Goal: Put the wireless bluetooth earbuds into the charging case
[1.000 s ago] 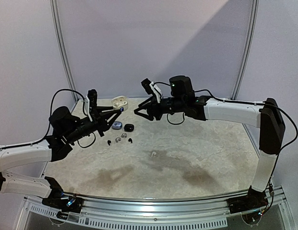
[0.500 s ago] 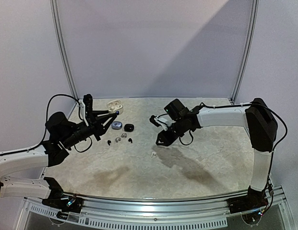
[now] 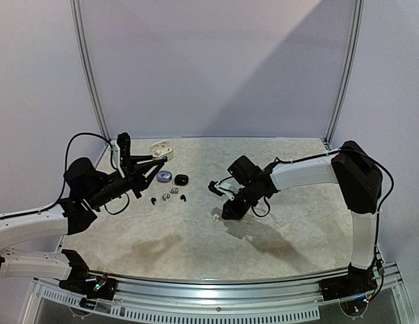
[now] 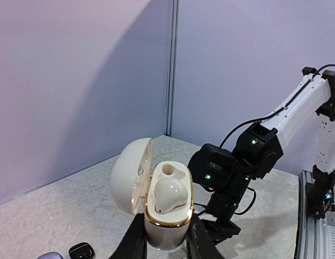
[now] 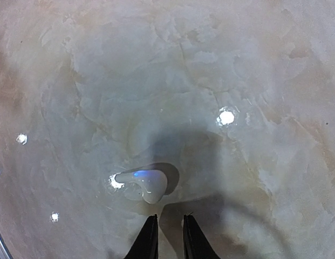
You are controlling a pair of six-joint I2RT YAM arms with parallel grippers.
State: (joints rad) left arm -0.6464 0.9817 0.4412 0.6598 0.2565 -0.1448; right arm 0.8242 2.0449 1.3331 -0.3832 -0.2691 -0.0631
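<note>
Your left pincer point(image 4: 164, 240) is clamped on the open white case point(image 4: 164, 224), raised at far left, with a seated earbud point(image 4: 170, 193) inside. Your right pincer point(image 5: 169, 229), nearly closed and empty, hangs low over the tabletop point(image 5: 264, 81), its tips just short of the loose earbud point(image 5: 145, 183).

- Cream, marble-patterned tabletop point(image 3: 317, 223), blotched with darker brown patches towards the front.
- Pale lilac wall panels point(image 3: 216, 67) behind it, divided by two silvery metal posts point(image 3: 88, 67).
- Ribbed aluminium rail point(image 3: 216, 304) along the near edge.
</note>
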